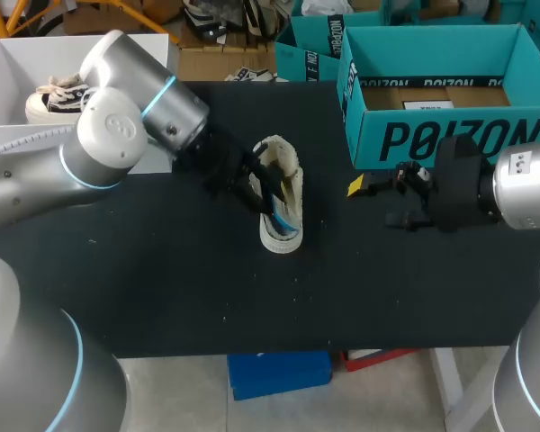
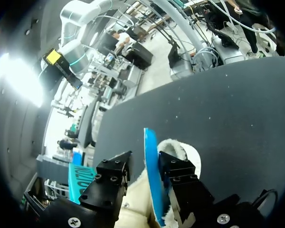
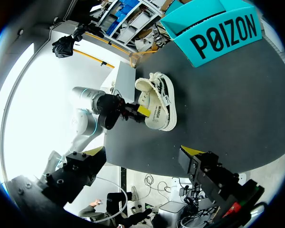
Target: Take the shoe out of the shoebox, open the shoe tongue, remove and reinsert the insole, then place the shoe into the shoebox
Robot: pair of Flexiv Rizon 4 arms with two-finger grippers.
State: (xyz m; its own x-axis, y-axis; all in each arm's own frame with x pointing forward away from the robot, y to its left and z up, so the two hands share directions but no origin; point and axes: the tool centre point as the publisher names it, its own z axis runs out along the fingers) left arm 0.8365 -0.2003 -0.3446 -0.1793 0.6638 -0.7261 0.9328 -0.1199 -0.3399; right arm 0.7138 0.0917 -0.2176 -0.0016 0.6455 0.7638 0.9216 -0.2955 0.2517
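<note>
Left gripper (image 2: pixel 145 160), fingers spread, straddles the thin blue insole (image 2: pixel 152 190), which touches one finger only and stands upright in the cream canvas shoe (image 1: pixel 279 202) mid-table, its length running away from me. The right gripper (image 1: pixel 378 202), unclenched, hangs farther off.

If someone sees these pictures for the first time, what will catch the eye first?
First the cream shoe in the middle of the black table, with a blue insole standing up out of it between the open fingers of the left gripper. Then the big teal shoebox at the table's far right corner, with the right gripper open just in front of it.
</note>
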